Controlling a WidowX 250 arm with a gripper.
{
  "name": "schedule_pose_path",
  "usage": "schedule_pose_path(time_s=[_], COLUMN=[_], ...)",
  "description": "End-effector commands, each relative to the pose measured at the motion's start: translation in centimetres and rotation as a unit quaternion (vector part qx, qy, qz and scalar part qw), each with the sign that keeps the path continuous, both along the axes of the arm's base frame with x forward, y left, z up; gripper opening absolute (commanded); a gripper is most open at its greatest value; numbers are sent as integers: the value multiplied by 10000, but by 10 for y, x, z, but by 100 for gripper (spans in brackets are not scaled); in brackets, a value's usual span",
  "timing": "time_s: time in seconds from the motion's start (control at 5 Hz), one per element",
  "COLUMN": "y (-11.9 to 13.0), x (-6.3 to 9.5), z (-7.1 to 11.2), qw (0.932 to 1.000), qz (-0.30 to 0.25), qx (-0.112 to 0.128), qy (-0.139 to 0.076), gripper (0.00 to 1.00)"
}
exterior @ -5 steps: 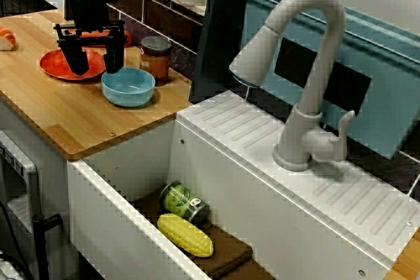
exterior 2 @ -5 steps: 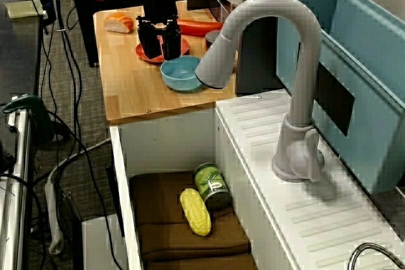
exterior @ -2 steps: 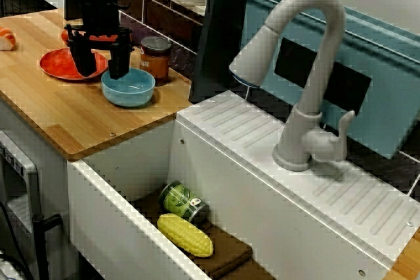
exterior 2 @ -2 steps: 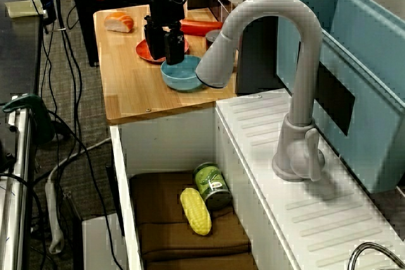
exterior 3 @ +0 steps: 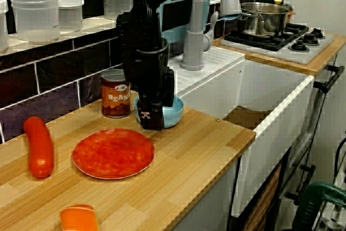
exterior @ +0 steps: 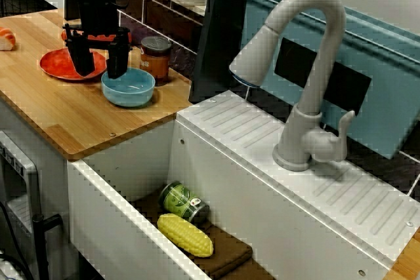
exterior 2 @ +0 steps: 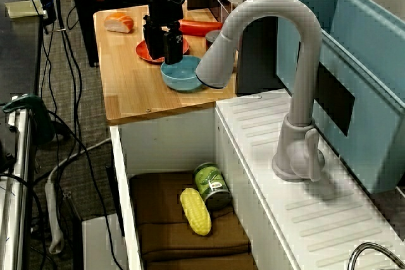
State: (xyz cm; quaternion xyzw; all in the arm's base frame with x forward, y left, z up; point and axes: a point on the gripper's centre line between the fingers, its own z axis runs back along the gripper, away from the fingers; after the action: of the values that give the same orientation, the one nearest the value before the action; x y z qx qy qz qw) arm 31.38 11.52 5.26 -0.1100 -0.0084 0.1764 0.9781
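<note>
Wooden counter [exterior: 72, 119] bare between the blue bowl [exterior: 128, 87] and its front edge; bean can [exterior: 156, 59] just behind the bowl; red plate [exterior: 59, 65] past the gripper [exterior: 98, 62] from the bowl; fingers [exterior: 116, 54] spread, empty; bowl just beside one finger, outside the gap.

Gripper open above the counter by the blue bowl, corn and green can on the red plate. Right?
No: the corn and green can lie in the sink, not on the red plate, as the view into the sink shows. Rest holds: gripper open above the counter by the blue bowl.
</note>
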Motion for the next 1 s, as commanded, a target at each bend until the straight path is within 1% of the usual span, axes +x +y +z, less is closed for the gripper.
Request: schedule_pose_path(time_s=[0.0,0.2,0.4,0.6,0.8], y=[4,3,4,3,1], x=[7,13,15,16,16], z=[11,7,5,3,2], qw=[9997,9998,9998,9998,9997], qz=[-24,-30,-29,-9,-35], qx=[125,165,181,193,242], qy=[-199,-110,-80,-65,-65], gripper=[100,100,100,0,0])
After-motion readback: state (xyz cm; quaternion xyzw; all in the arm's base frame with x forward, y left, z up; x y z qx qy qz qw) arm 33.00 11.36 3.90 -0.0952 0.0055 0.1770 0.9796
